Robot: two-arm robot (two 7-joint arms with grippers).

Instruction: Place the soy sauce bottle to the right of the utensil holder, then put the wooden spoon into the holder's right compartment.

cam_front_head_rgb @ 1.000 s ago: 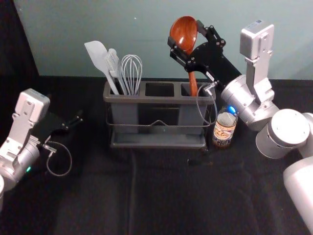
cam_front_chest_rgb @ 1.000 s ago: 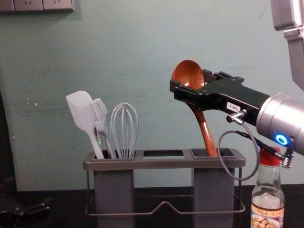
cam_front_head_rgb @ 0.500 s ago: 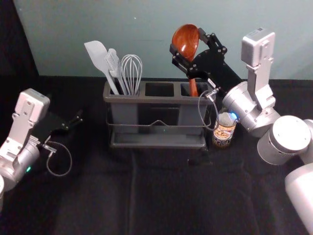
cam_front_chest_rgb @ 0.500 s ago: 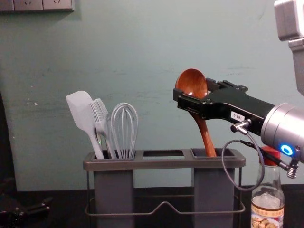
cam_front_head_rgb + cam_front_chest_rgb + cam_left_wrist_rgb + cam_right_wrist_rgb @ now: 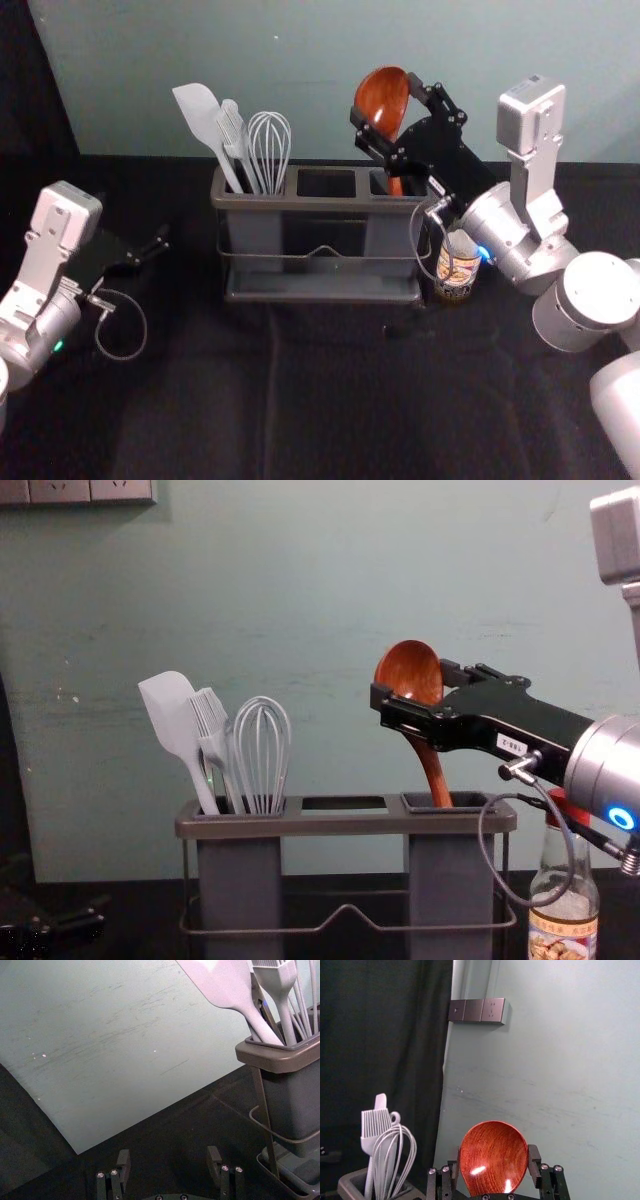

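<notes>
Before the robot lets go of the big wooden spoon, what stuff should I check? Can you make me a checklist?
1. Soy sauce bottle standing to the right of the utensil holder: ok.
2. Wooden spoon with its handle in the right compartment: ok.
3. Spoon held between the fingers of the right gripper, above that compartment: ok.
4. Handle's end touching the bottom: cannot tell, the compartment hides it.
5. Cable not touching the bottle: cannot tell, its loop crosses in front.
6. Left gripper out of the way: ok, it's off to the holder's left.
</notes>
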